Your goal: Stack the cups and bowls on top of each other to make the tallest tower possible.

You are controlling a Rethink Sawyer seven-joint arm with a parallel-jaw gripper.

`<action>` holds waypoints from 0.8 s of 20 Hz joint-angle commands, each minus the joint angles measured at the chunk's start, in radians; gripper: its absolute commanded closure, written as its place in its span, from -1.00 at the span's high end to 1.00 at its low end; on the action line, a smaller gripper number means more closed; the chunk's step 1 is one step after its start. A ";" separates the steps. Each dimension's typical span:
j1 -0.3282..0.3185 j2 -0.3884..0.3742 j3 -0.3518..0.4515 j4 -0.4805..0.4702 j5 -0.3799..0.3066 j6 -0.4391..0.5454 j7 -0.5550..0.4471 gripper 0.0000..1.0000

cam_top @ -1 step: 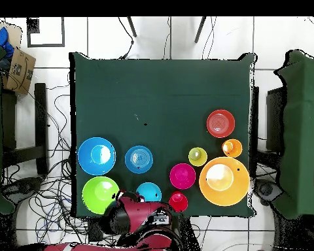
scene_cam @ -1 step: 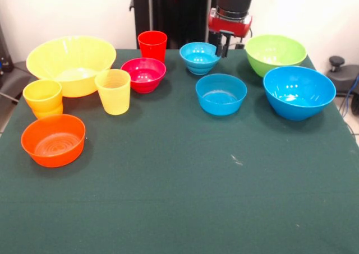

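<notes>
My gripper hangs open at the left rim of a small blue bowl at the back of the table. Whether it touches the rim I cannot tell. Each bowl and cup stands apart on the green cloth. Left of the gripper are a lime green bowl and a large blue bowl, and ahead of it is a mid-sized blue bowl. Right of the gripper stand a red cup, magenta bowl, yellow cup, large yellow-orange bowl, orange-yellow cup and shallow orange bowl.
The green cloth table is bare across its whole front half but for the shallow orange bowl. In the overhead view the red arm covers the table edge beside the small blue bowl and green bowl. Cables and dark side tables surround the table.
</notes>
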 commanded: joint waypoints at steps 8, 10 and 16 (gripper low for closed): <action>0.024 0.058 0.078 -0.054 0.026 -0.051 0.150 -1.00; 0.029 0.058 0.076 -0.053 0.030 -0.050 0.152 -1.00; 0.044 0.062 0.078 -0.057 0.043 -0.047 0.162 -1.00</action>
